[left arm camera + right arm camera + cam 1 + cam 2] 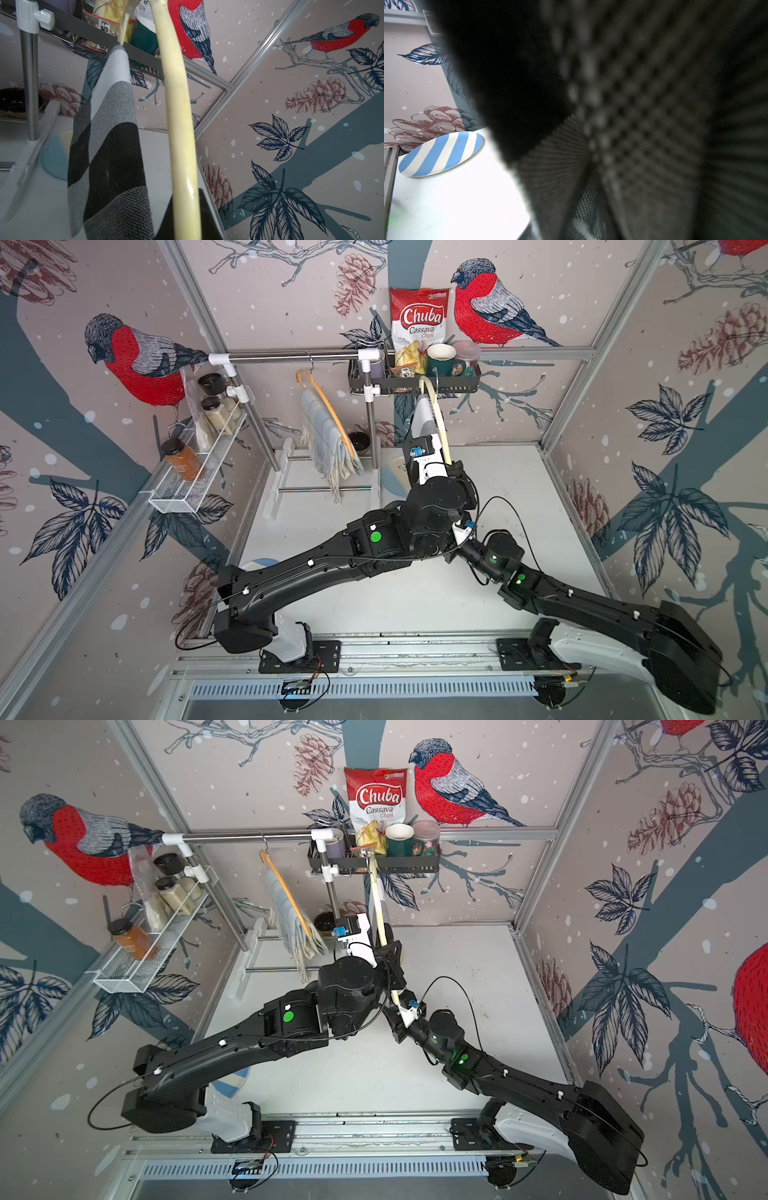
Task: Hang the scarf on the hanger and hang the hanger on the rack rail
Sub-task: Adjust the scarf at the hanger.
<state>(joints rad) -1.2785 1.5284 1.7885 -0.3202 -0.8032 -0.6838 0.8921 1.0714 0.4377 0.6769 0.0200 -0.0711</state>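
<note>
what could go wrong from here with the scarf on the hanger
1. The scarf hangs from one sloping arm of the cream hanger, which the left gripper holds tilted; it may slide off.
2. The hanger's top sits close to the black shelf; lifting could snag it.
3. The scarf fills the right wrist view; a pull there might drag it down.

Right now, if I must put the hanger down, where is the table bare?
Bare: the table at back right, between the right arm and right wall; also the patch between both arms and the front rail. Crowded: back left, with the rack base, pale plate, dark bowl and hung blue scarf.
</note>
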